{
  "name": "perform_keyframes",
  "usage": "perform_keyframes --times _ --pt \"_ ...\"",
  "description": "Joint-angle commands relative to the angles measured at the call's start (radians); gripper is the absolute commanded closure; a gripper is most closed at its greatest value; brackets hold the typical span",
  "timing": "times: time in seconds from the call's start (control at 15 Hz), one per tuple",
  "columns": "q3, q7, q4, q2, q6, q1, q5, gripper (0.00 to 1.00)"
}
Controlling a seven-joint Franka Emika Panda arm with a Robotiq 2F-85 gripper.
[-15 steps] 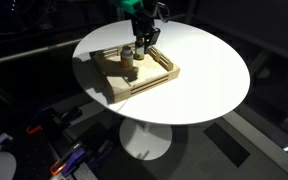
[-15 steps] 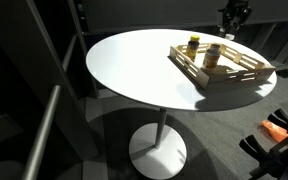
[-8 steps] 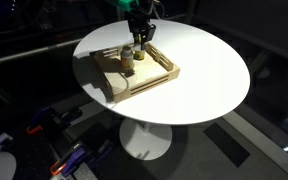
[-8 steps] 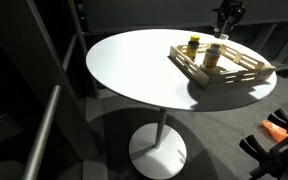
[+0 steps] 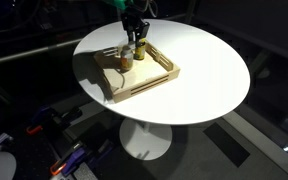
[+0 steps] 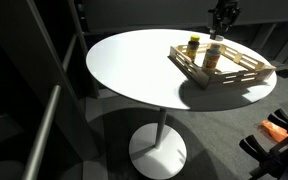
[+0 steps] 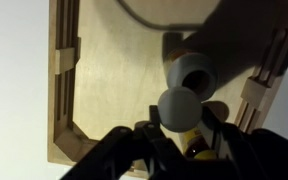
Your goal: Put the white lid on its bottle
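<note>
White lid [image 7: 181, 105] sits dead centre in the wrist view, a pale round blur with a dark finger [image 7: 144, 135] pressed in on either side; the gripper [image 7: 184, 120] has it clamped. Off to the left of that shot lies the bare white table [image 7: 14, 80], then the wooden tray [image 7: 64, 90] with its slatted rim, then the lid. Just past the lid is a greyish round top [image 7: 196, 72], which looks to be the mouth of the bottle. A scrap of yellow [image 7: 194, 150] peeks out low between the fingers.

Now an exterior view, left to right: the round white table [image 6: 134, 70] on its pedestal, then the tray [image 6: 246, 72] near the far right edge. The yellow-capped bottle [image 6: 193, 44] stands upright at the tray's left end. Just beside it, a touch nearer the camera, stands the bottle [image 6: 213, 57], amber-brown with a light label. The print on either label is too small to read. The gripper [image 6: 222, 18] hangs above the bottle and a shade to its right, clear of its top.

From the other side the gripper [image 5: 134, 28] hovers over the two bottles, which stand close together at the tray's [image 5: 154, 82] far end.
</note>
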Motion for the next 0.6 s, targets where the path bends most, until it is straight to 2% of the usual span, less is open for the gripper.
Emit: perform_keyframes --times 0.0,0.53 --pt "0.009 -0.028 0.007 0.005 -0.002 0.005 0.007 0.81" --pt "0.024 -0.059 0.009 0.016 -0.001 0.008 0.015 0.81"
